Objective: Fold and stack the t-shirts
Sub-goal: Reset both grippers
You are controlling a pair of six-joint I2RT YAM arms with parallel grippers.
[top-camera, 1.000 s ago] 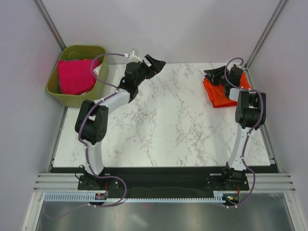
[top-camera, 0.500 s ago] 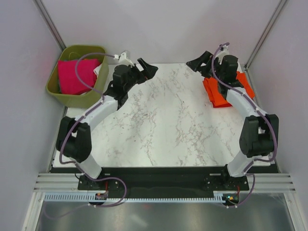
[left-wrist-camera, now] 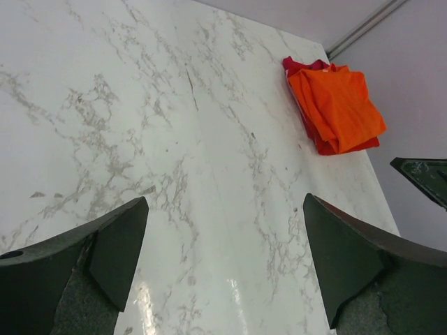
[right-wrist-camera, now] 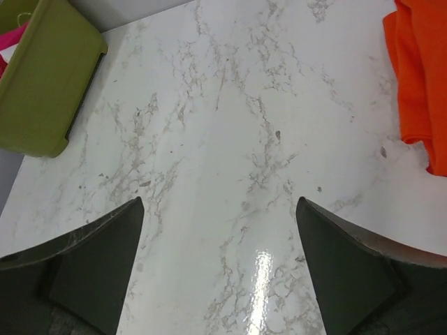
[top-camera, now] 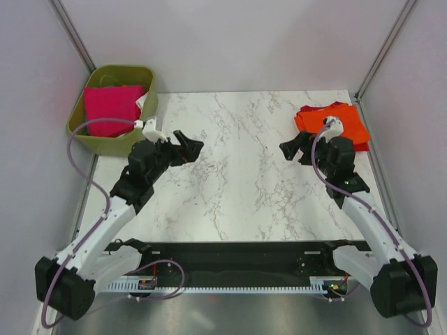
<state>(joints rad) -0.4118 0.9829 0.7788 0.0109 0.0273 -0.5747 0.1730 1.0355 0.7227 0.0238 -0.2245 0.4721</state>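
A folded orange t-shirt [top-camera: 334, 120] lies on top of a red t-shirt [left-wrist-camera: 328, 148] at the table's back right corner. The magenta pink t-shirt [top-camera: 110, 110] sits bunched inside the olive-green bin [top-camera: 94, 143] at the back left. My left gripper [top-camera: 190, 148] hovers over the left-middle of the marble table, open, with only bare tabletop between its fingers [left-wrist-camera: 225, 202]. My right gripper [top-camera: 290, 148] hangs open just in front and left of the stack, touching no cloth, and holds nothing [right-wrist-camera: 219, 202]. The orange t-shirt [right-wrist-camera: 419, 84] shows at that view's right edge.
The bin [right-wrist-camera: 49, 77] stands on the table's back left corner. Grey walls and metal frame posts [top-camera: 380, 52] close in the back and sides. The white marble table [top-camera: 237, 181] spans the space between the two grippers.
Both arms have pulled back from the far edge toward the table's middle. The right gripper has opened wide and left the orange and red stack; the left gripper has moved nearer to the bin.
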